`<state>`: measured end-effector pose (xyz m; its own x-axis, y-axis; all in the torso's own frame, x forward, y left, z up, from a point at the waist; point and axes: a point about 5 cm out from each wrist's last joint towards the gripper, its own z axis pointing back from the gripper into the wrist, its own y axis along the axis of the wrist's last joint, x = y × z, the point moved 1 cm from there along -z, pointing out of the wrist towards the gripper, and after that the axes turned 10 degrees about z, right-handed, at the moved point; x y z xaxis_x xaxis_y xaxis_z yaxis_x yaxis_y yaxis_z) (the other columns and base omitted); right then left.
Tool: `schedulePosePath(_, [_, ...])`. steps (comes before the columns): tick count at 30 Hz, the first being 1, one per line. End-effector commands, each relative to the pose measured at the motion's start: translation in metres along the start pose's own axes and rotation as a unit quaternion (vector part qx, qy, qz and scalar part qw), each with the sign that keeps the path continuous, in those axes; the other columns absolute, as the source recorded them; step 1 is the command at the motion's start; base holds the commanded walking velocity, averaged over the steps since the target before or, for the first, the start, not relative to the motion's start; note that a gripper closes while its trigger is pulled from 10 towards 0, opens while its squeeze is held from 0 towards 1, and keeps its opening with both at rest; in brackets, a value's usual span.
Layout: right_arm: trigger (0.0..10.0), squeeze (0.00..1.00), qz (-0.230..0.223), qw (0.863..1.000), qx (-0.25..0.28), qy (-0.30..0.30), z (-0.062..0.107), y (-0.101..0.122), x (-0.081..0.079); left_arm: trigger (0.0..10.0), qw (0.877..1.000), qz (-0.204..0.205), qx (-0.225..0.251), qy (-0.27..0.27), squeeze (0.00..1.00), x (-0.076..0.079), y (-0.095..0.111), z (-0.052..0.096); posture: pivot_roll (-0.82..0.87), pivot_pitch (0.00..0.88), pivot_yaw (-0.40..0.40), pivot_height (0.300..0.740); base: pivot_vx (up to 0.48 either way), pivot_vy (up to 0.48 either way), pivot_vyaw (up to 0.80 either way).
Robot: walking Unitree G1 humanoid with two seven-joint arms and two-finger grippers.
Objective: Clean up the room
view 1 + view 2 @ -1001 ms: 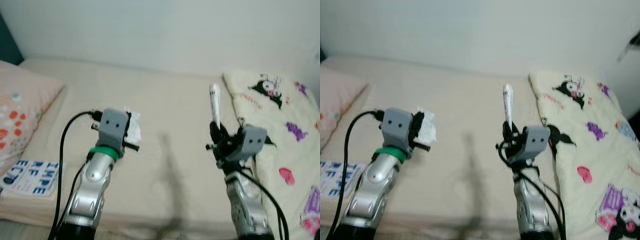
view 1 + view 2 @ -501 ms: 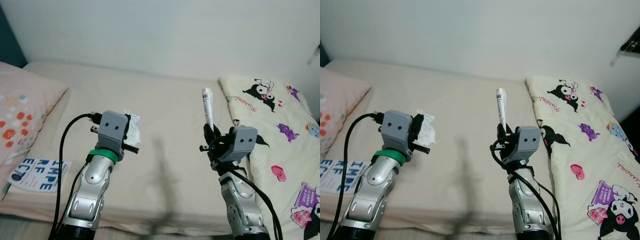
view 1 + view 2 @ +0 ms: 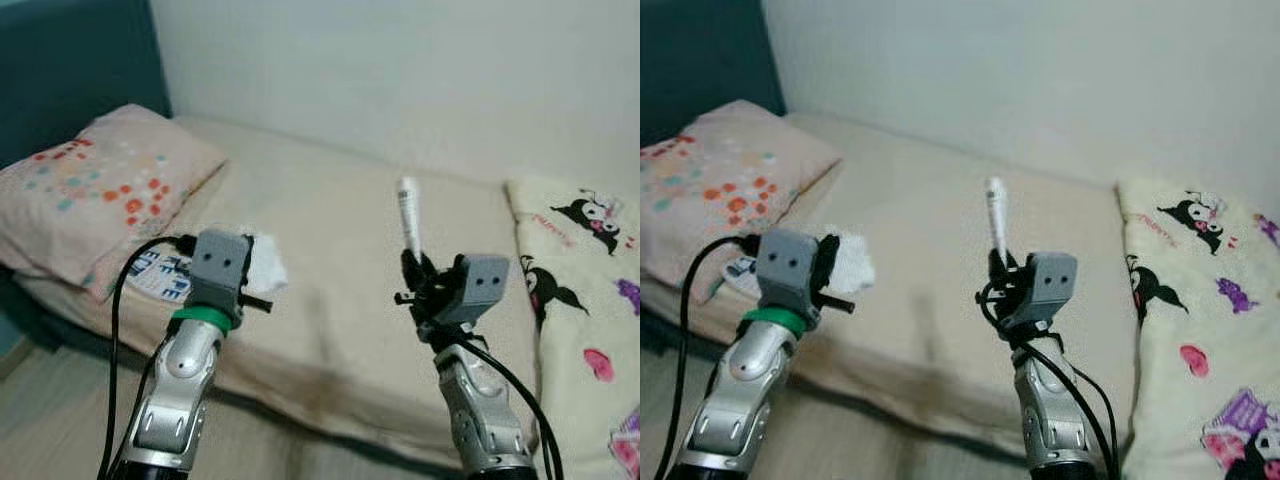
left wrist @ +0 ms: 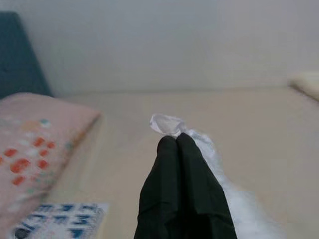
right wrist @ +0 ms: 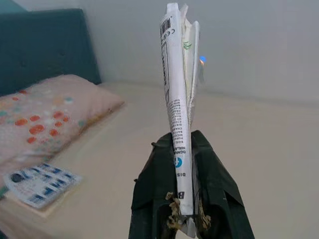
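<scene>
Already both grippers are loaded — the left gripper (image 3: pixel 262 272) pinches a crumpled tissue (image 4: pixel 172 124), the right gripper (image 5: pixel 183 144) clamps an upright wrapper (image 5: pixel 178 74). Neither is binned yet, and a booklet (image 5: pixel 37 185) lies on the bed (image 3: pixel 340 260) beyond the left gripper, beside the pillow (image 3: pixel 100 190) — likely next.

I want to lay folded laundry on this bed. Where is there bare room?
The widest bare patch is the beige mattress between the floral pink pillow and the cream cartoon-print blanket. The pillow end is crowded: a blue-lettered white packet lies by the pillow at the near edge. Both arms hang over the front edge.
</scene>
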<state>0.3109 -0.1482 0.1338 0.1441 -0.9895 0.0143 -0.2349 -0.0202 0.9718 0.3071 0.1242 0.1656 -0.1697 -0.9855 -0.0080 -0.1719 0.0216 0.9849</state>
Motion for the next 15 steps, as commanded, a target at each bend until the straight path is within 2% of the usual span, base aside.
schedulePosePath(1, [10.0,0.00,-0.004,1.000,-0.004,-0.009,0.003,-0.001,0.004,10.0,1.000,-0.003,-0.004,-0.009,0.00,0.004,-0.001,0.000,0.08,0.018,-0.078,0.735,-0.364,0.000,0.00])
schedulePosePath(7, [10.0,0.00,-0.002,1.000,-0.004,-0.002,0.003,-0.001,0.002,10.0,1.000,-0.004,-0.004,-0.008,0.00,0.003,0.000,0.000,0.09,0.023,-0.074,0.735,-0.359,0.000,0.00])
schedulePosePath(10, [10.0,0.00,-0.004,1.000,-0.004,0.001,0.003,-0.001,0.001,10.0,1.000,-0.004,-0.005,-0.008,0.00,0.003,0.000,0.001,0.09,0.024,-0.076,0.735,-0.341,0.000,0.46])
schedulePosePath(12, [10.0,0.00,-0.005,1.000,-0.004,0.001,0.002,-0.001,0.001,10.0,1.000,-0.007,-0.014,-0.007,0.00,0.003,-0.003,0.001,0.09,0.024,-0.076,0.735,0.000,0.000,0.77])
schedulePosePath(15, [10.0,0.00,0.001,1.000,-0.030,0.000,0.005,-0.014,0.003,10.0,0.996,-0.007,-0.085,-0.016,0.00,0.002,-0.026,0.005,0.09,0.023,-0.075,0.735,0.000,0.000,0.78])
